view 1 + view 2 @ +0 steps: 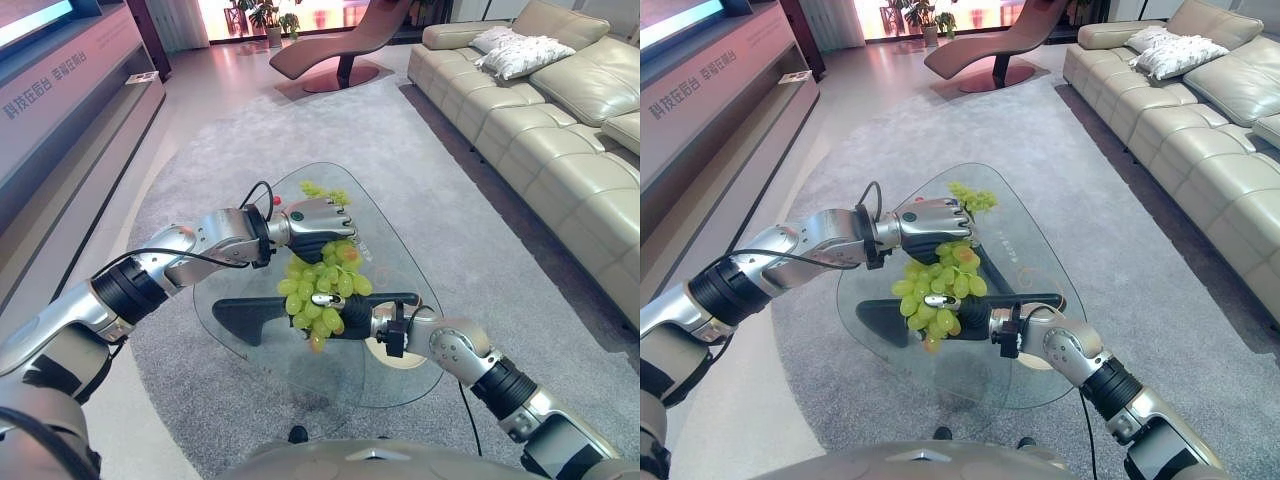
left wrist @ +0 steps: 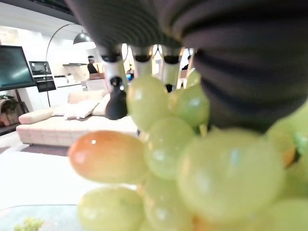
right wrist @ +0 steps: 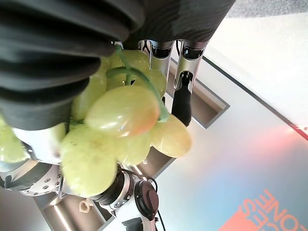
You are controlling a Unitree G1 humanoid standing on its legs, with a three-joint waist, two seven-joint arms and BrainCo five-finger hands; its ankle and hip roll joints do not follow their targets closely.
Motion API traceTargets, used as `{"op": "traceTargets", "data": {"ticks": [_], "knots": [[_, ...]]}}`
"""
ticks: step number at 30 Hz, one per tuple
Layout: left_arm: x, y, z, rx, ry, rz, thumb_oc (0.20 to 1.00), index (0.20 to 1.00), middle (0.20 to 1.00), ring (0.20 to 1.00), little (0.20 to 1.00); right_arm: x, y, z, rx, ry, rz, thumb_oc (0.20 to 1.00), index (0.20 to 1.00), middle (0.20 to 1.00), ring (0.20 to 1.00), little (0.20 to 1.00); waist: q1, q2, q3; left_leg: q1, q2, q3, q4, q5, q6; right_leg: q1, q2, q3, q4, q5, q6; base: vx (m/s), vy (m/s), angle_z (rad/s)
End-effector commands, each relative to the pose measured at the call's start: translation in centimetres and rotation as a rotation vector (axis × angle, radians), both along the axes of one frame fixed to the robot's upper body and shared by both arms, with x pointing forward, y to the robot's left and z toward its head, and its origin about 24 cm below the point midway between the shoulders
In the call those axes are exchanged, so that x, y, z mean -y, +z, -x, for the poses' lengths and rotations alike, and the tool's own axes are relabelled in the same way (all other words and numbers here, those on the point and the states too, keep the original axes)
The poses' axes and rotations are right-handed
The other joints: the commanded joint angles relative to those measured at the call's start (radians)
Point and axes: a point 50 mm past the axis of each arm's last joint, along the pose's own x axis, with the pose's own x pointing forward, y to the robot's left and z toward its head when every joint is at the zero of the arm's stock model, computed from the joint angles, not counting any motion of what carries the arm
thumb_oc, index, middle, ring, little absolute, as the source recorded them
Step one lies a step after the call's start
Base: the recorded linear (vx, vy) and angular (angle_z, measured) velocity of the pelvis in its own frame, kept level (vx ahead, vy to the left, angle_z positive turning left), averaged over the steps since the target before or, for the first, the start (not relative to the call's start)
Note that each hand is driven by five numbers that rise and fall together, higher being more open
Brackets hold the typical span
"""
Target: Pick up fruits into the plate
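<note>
A large bunch of green grapes [image 1: 320, 285] hangs above the glass table [image 1: 405, 250], held between both hands. My left hand [image 1: 315, 222] sits on top of the bunch with its fingers curled down over it. Coming in from below, my right hand [image 1: 350, 322] holds the lower grapes with its thumb across them. The grapes [image 3: 120, 115] lie against the right palm, and the grapes [image 2: 192, 168] press up under the left hand. A second small green bunch [image 1: 325, 191] lies at the table's far end. A pale round plate [image 1: 402, 356] shows partly under my right forearm.
The table's dark base [image 1: 250, 318] shows through the glass. A grey rug [image 1: 450, 190] lies under the table. A beige sofa [image 1: 560, 110] runs along the right, a lounge chair [image 1: 340, 45] stands at the back, and a long cabinet [image 1: 70, 90] lines the left.
</note>
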Motion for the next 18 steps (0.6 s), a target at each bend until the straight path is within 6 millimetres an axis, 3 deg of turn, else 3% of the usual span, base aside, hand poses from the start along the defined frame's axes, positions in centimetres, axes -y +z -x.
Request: {"op": "traceTargets", "data": {"ticks": [1, 9, 10, 11, 12, 18], "knots": [[-0.1, 1.9, -1.1, 0.030, 0.022, 0.077, 0.200, 0.200, 0.200, 0.200, 0.200, -1.8, 3.2, -0.4, 0.075, 0.001, -0.194, 0.200, 0.200, 0.200, 0.200, 0.200, 0.025, -0.040, -0.004, 0.093, -0.021, 0.084, 0.011, -0.185, 0.012, 0.042, -0.050, -0.004, 0.009, -0.085, 0.078, 0.00, 0.000, 0.00], [-0.4, 1.5, -1.1, 0.003, 0.053, 0.101, 0.200, 0.200, 0.200, 0.200, 0.200, -1.7, 2.9, -0.4, 0.067, -0.028, -0.196, 0.200, 0.200, 0.200, 0.200, 0.200, 0.027, -0.041, -0.005, 0.097, -0.020, 0.086, 0.011, -0.187, 0.012, 0.044, -0.048, -0.004, 0.007, -0.086, 0.077, 0.00, 0.000, 0.00], [-0.5, 1.4, -1.2, -0.005, 0.065, 0.108, 0.341, 0.341, 0.341, 0.341, 0.341, -1.7, 2.9, -0.4, 0.067, -0.034, -0.196, 0.200, 0.200, 0.200, 0.200, 0.200, 0.028, -0.041, -0.004, 0.097, -0.019, 0.086, 0.011, -0.187, 0.012, 0.045, -0.048, -0.003, 0.007, -0.086, 0.077, 0.00, 0.000, 0.00], [-0.5, 1.3, -1.2, -0.009, 0.071, 0.111, 0.551, 0.551, 0.551, 0.551, 0.551, -1.7, 2.9, -0.4, 0.067, -0.036, -0.196, 0.200, 0.200, 0.200, 0.200, 0.200, 0.028, -0.041, -0.003, 0.098, -0.019, 0.086, 0.011, -0.187, 0.013, 0.045, -0.048, -0.003, 0.008, -0.086, 0.077, 0.00, 0.000, 0.00], [-0.8, 1.1, -1.3, -0.026, 0.091, 0.123, 1.000, 1.000, 1.000, 1.000, 1.000, -1.5, 2.7, -0.5, 0.067, -0.049, -0.192, 0.200, 0.200, 0.200, 0.200, 0.200, 0.028, -0.042, -0.003, 0.099, -0.018, 0.087, 0.011, -0.188, 0.012, 0.045, -0.048, -0.004, 0.008, -0.086, 0.077, 0.00, 0.000, 0.00], [-2.7, -0.1, -1.6, -0.097, 0.200, 0.182, 1.000, 1.000, 1.000, 1.000, 1.000, 0.6, 1.8, -0.6, 0.070, -0.130, -0.160, 0.200, 0.200, 0.200, 0.200, 0.200, 0.026, -0.045, 0.000, 0.101, -0.016, 0.090, 0.011, -0.188, 0.013, 0.046, -0.047, -0.002, 0.008, -0.087, 0.078, 0.02, -0.001, -0.03]]}}
